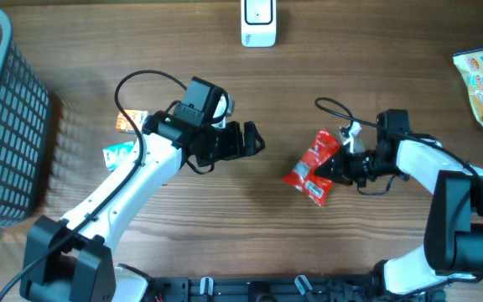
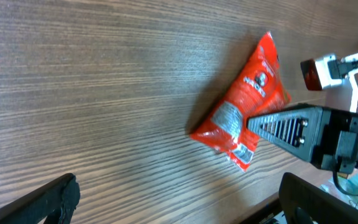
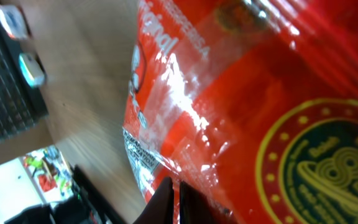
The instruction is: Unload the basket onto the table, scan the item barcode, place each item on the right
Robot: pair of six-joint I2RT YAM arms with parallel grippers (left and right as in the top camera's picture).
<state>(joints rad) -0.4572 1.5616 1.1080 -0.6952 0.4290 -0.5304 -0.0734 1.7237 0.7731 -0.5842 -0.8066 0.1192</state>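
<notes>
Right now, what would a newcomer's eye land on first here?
The bright red snack packet right of centre, pinched at its edge by the right gripper, jaws shut. Next, the left gripper facing it from the left, jaws wide open, and the grey mesh basket at the far left edge.

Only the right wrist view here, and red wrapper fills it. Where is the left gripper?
Observer: Overhead, the left gripper is open, left of the red packet, not touching it.
Operator: Where does the right one hold it?
Observer: The right gripper is shut on the packet's edge nearest its own arm.
Operator: Any scanner around?
Observer: A white device, possibly the scanner, sits at the table's far edge, away from both arms.
</notes>
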